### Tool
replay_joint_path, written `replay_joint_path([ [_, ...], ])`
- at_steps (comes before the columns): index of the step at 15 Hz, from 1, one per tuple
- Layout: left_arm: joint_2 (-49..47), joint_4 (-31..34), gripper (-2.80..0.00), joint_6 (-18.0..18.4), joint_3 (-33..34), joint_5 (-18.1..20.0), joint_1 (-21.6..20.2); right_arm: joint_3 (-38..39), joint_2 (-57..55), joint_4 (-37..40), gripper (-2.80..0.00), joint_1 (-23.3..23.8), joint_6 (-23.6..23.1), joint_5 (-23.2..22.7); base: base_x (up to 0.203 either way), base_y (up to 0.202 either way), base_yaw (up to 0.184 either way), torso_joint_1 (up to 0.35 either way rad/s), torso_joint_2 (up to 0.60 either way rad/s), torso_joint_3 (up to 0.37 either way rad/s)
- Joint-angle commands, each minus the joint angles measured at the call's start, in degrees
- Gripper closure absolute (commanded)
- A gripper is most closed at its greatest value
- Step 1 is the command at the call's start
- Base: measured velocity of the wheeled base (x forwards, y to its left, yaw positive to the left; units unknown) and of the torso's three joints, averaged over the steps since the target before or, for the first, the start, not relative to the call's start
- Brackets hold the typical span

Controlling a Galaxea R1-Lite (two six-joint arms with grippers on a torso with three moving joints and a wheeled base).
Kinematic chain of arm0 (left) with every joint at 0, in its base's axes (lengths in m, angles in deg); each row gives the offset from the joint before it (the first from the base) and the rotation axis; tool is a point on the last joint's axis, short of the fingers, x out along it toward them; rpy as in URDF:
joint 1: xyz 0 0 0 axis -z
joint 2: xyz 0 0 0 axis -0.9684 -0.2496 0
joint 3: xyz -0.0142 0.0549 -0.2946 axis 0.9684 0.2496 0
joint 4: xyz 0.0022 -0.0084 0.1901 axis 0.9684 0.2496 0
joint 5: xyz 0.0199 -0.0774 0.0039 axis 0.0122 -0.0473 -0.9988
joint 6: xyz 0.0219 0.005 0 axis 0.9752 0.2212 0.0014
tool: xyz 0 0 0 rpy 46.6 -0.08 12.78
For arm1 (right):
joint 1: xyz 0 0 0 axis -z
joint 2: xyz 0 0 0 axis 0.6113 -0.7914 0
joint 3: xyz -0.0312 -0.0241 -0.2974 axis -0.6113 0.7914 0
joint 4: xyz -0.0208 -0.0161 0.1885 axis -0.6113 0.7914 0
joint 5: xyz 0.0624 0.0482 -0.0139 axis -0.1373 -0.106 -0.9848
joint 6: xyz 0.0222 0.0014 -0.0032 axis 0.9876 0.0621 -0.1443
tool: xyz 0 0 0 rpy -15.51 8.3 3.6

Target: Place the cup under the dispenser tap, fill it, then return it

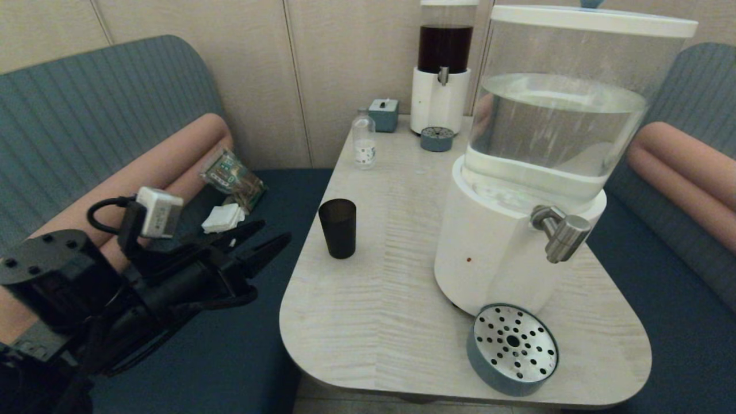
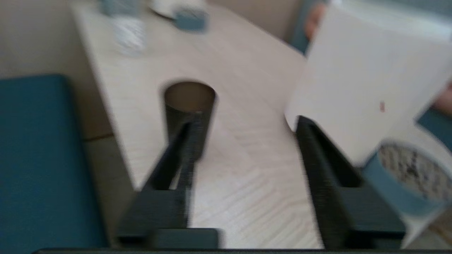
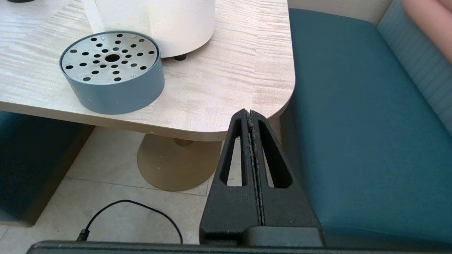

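Observation:
The dark tapered cup (image 1: 337, 228) stands upright and empty on the table's left side. My left gripper (image 1: 275, 230) is moving, open, just off the table's left edge, level with the cup and a short way from it, holding nothing. In the left wrist view the cup (image 2: 189, 97) shows behind one finger rather than between the two, with the gripper (image 2: 245, 121) spread wide. The brushed-metal dispenser tap (image 1: 560, 230) juts from the big white-based dispenser (image 1: 489, 247) above a round perforated drip tray (image 1: 512, 349). My right gripper (image 3: 250, 112) is shut and empty, parked low by the table's near right corner.
A small clear bottle (image 1: 364, 141), a teal box (image 1: 383, 114) and the smaller dark-liquid dispenser (image 1: 443, 69) with its own drip tray (image 1: 436, 138) stand at the back. Packets (image 1: 233, 178) lie on the left seat. A cable (image 3: 134, 208) runs over the floor.

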Motion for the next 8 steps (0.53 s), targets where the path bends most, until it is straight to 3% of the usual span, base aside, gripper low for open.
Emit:
replay_joint_path([
  [1, 8.4, -0.3, 0.0, -1.07, 3.41, -2.96, -0.08, 0.01, -0.02, 0.0, 0.0, 0.0, 0.01, 0.0, 0.0, 0.0, 0.0, 0.0, 0.0, 0.0],
  [6, 22.17, 0.69, 0.0, -5.44, 11.3, -16.73, -1.04, 0.01, -0.02, 0.0, 0.0, 0.0, -0.08, 0.0, 0.0, 0.0, 0.0, 0.0, 0.0, 0.0],
  [8, 28.04, 1.33, 0.0, -6.48, 13.79, -19.46, -2.25, 0.01, -0.02, 0.0, 0.0, 0.0, -0.08, 0.0, 0.0, 0.0, 0.0, 0.0, 0.0, 0.0],
])
